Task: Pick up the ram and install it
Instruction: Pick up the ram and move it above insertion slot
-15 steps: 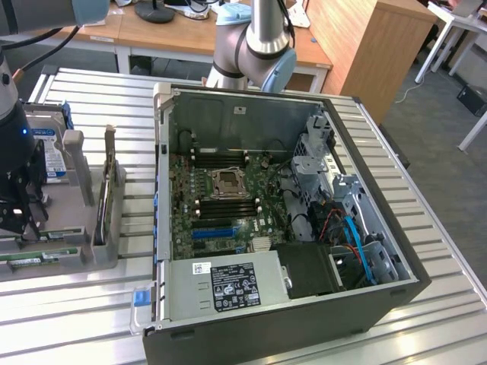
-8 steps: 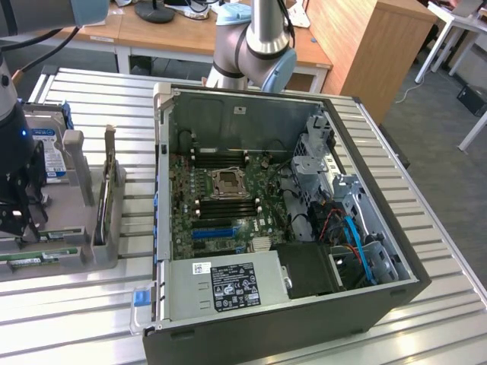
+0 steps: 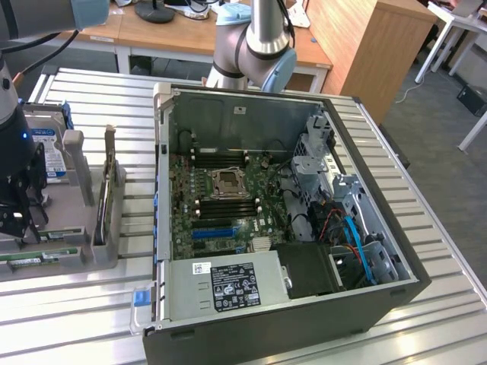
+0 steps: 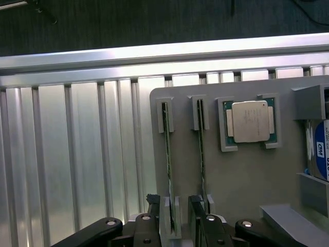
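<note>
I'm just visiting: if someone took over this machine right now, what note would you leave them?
Gripper: open, fingers either side of one end of the ram, not closed on it.
Ram: on edge in the grey holder, next to the open computer case.
Done: gripper stands astride the ram.
Left: ram not yet gripped, lifted or installed.

ram sticks [image 4: 167,154] [image 4: 201,154]: 2, green, in the holder
CPU chip [image 4: 250,121]: 1, silver, sq.
hard drive [image 4: 321,154]: 1, blue-white label
grey holder tray [image 4: 247,180]: 1
PC case [image 3: 251,334]: 1, side open
motherboard [image 3: 266,190]: 1
CPU socket [image 3: 228,182]: 1
DIMM slot banks [image 3: 224,205]: 2, one each side of socket; slots per bank too small to count
PSU [image 3: 228,285]: 1
blue exp. slot [image 3: 213,230]: 1
gripper [image 4: 175,206]: 1, w/ 2 fingers [image 4: 153,211]
slatted worktop [image 3: 449,304]: 1
</note>
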Controlling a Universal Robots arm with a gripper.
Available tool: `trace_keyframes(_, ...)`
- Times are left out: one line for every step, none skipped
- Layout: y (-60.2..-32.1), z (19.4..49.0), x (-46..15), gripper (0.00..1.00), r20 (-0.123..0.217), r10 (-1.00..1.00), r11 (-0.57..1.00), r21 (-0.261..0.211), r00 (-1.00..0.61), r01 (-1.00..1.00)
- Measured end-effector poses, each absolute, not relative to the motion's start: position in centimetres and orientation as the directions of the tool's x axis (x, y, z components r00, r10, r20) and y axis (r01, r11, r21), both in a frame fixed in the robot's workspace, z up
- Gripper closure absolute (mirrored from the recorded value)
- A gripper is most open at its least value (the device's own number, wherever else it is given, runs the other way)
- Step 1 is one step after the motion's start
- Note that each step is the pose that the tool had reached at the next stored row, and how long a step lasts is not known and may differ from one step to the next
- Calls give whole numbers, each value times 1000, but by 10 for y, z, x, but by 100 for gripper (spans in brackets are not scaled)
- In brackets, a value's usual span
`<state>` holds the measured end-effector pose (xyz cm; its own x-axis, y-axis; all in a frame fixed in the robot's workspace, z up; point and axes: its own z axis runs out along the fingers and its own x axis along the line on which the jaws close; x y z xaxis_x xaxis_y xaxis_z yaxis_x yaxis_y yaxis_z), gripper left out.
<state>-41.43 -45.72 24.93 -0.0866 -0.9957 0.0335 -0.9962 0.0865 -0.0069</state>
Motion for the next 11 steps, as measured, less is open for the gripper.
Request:
trace_keyframes(-457, 249, -414, 64, 33, -996, 86, -7, -87, -996)
trace_keyframes(-457, 249, -414, 64, 33, -996, 86, -7, -87, -996)
trace_keyframes(-457, 249, -414, 64, 33, -996, 86, -7, -87, -996)
trace_keyframes(-457, 249, -414, 64, 33, -996, 86, -7, -87, -996)
trace_keyframes(-457, 249, -414, 64, 33, -996, 86, -7, -87, -996)
trace_keyframes(-457, 249, -414, 64, 33, -996, 86, -7, -86, -996)
trace_keyframes(-457, 249, -414, 64, 33, -996, 86, -7, -87, -996)
trace_keyframes(-456, 249, -414, 64, 33, -996, 86, -7, -87, -996)
trace_keyframes(-456, 249, -414, 64, 33, -996, 86, -7, -86, -996)
trace_keyframes(-456, 249, -414, 64, 33, -996, 86, -7, -86, -996)
trace_keyframes(-456, 249, -414, 64, 33, -996, 86, -7, -87, -996)
